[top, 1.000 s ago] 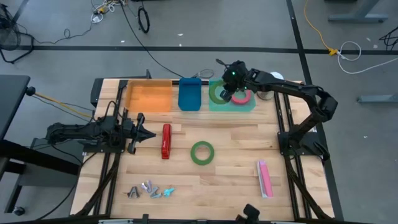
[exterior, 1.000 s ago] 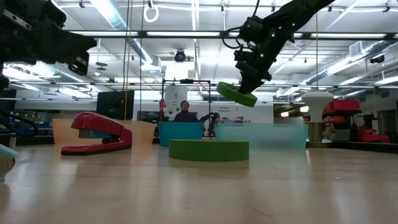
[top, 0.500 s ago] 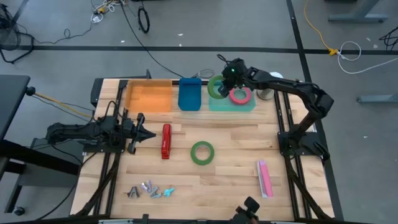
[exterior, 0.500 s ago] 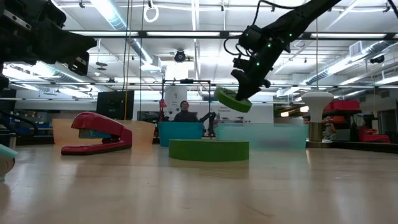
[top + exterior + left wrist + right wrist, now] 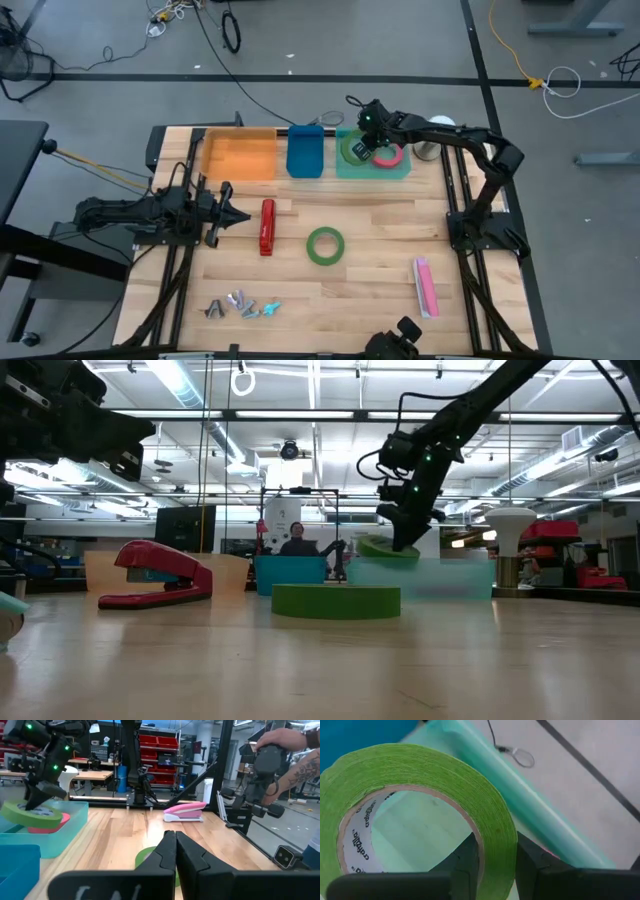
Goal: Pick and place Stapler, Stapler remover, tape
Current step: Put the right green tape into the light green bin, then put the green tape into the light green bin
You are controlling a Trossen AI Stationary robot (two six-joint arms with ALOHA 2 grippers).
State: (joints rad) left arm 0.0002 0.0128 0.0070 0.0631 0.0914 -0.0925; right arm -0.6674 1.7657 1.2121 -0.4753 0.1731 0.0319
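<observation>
We judge the task under way: a red-pink tape roll (image 5: 389,155) already lies in the teal tray (image 5: 400,170); the right claw (image 5: 362,152) grips a green tape roll (image 5: 420,785) by its wall, one finger inside the ring and one outside, low over that tray; a second green roll (image 5: 325,245) lies mid-worktop, well apart; the red stapler (image 5: 267,227), pink stapler (image 5: 426,286) and staple removers (image 5: 242,305) remain unplaced; the left claw (image 5: 235,218) rests closed, empty, beside the red stapler.
</observation>
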